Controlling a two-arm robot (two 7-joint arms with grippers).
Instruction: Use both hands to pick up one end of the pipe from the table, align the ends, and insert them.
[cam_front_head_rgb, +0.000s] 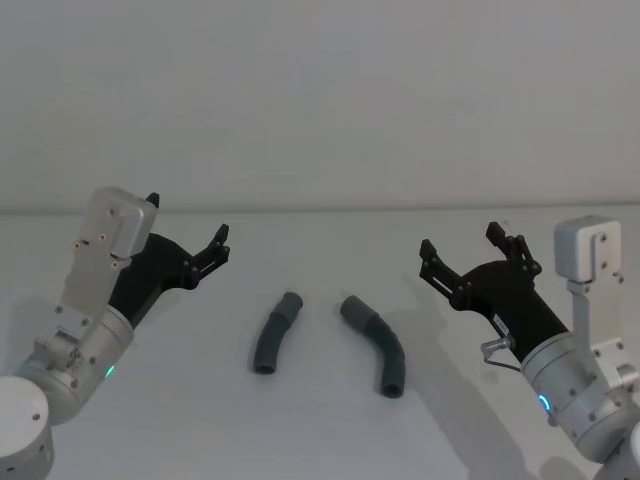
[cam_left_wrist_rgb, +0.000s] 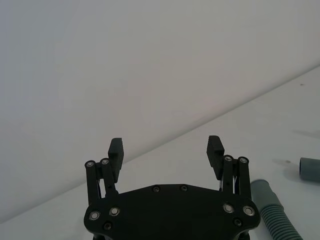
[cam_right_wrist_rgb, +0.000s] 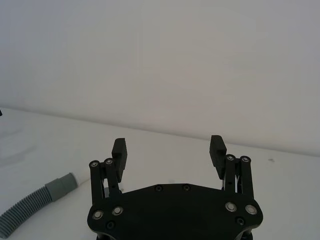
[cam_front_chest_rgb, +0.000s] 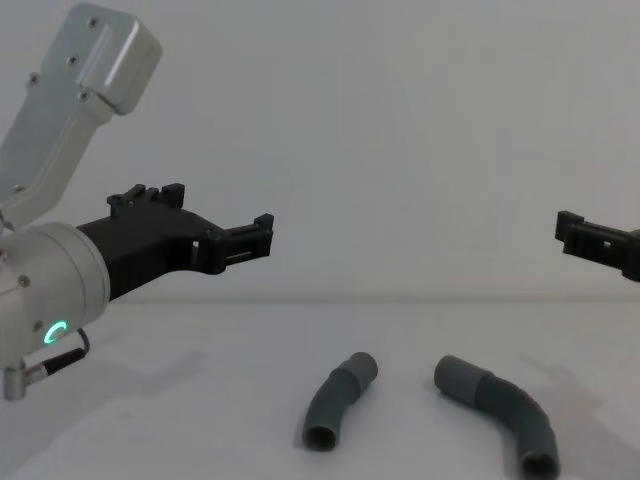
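Pre-grasp stage: nothing lifted yet. Left gripper (cam_front_head_rgb: 188, 218) hovers above the surface (cam_front_head_rgb: 320, 440), jaws apart and empty, well left of the pieces. Left pipe piece (cam_front_head_rgb: 275, 335) and right pipe piece (cam_front_head_rgb: 374, 342) lie flat mid-surface, near each other but not touching, their far cuffs leaning inward. Right gripper (cam_front_head_rgb: 461, 238) hovers at the right, jaws likewise apart, empty. Next move, as I judge it: each gripper descends onto its nearer piece and closes on the ribbed middle — cuffs left free for aligning.

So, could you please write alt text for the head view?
Two bent grey pipe pieces lie apart on a white table: the left piece and right piece. The open left claw and open right claw flank them, touching neither.
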